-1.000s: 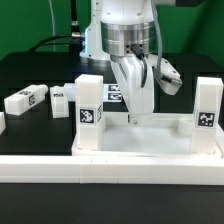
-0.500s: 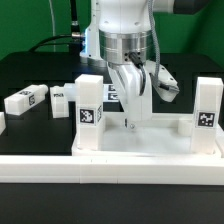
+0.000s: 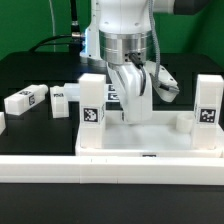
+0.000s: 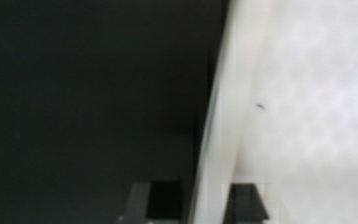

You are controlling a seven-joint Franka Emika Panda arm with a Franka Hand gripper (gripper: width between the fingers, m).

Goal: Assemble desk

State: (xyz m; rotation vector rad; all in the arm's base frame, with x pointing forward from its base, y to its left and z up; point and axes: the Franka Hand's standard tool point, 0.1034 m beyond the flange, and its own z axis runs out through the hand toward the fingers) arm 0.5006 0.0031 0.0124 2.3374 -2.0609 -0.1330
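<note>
I see the gripper (image 3: pixel 130 118) in the centre of the exterior view, pointing straight down under the arm's silver wrist. Its two fingers are closing on the far rim of the desk top (image 3: pixel 140 146). The wrist view bears this out: a dark fingertip (image 4: pixel 155 200) sits on each side of a thin white edge, and the gripper (image 4: pixel 202 203) is still closing on that edge with a small gap left.

The desk top fills the lower middle of the exterior view as a white tray with a raised rim. A long white rail (image 3: pixel 60 168) runs across the frame just in front of it. One leg (image 3: pixel 91 104) stands upright at the tray's corner on the exterior view's left, with a black-and-white tag facing the camera. A second upright leg (image 3: pixel 208 104) stands at the corner on the exterior view's right, also tagged. Inside the tray, near that right leg, I can make out a raised corner socket (image 3: pixel 184 123).

Two more legs lie flat on the black table (image 3: pixel 40 70) in the middle left of the frame. One loose leg (image 3: pixel 25 100) is close to the frame edge, and the other loose leg (image 3: pixel 63 95) lies just beside the left upright leg.

In the wrist view the desk top (image 4: pixel 309 100) is a blurred pale surface beside the dark table (image 4: pixel 87 100).
</note>
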